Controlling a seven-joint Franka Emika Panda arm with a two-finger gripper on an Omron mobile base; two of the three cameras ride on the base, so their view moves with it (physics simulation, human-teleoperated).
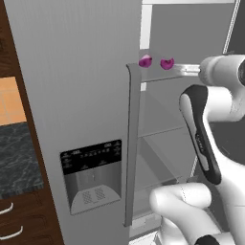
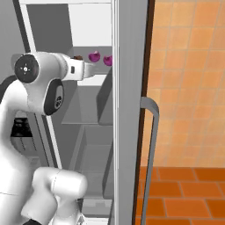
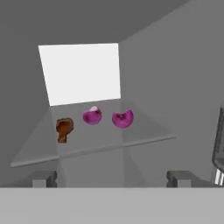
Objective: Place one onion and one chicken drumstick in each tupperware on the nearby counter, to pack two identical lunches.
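Observation:
Two magenta onions (image 3: 92,116) (image 3: 123,119) sit side by side on an upper glass shelf (image 3: 131,142) inside the open fridge. One brown chicken drumstick (image 3: 64,129) lies just left of them. The onions (image 1: 145,61) (image 1: 167,63) also show in the left base view, and the onions (image 2: 94,56) (image 2: 108,60) in the right base view. My gripper (image 3: 112,179) is open and empty, level with the shelf's front edge and short of the food. The gripper (image 1: 187,70) points into the fridge. The tupperware is out of view. A piece of the black counter (image 1: 16,158) shows at far left.
The grey fridge door (image 1: 72,95) with its dispenser panel (image 1: 91,177) and long handle (image 1: 133,143) is closed on the left. Another door edge (image 2: 129,110) with a handle (image 2: 151,145) is on the right, before an orange tiled wall (image 2: 189,88). Lower shelves (image 1: 162,139) lie below.

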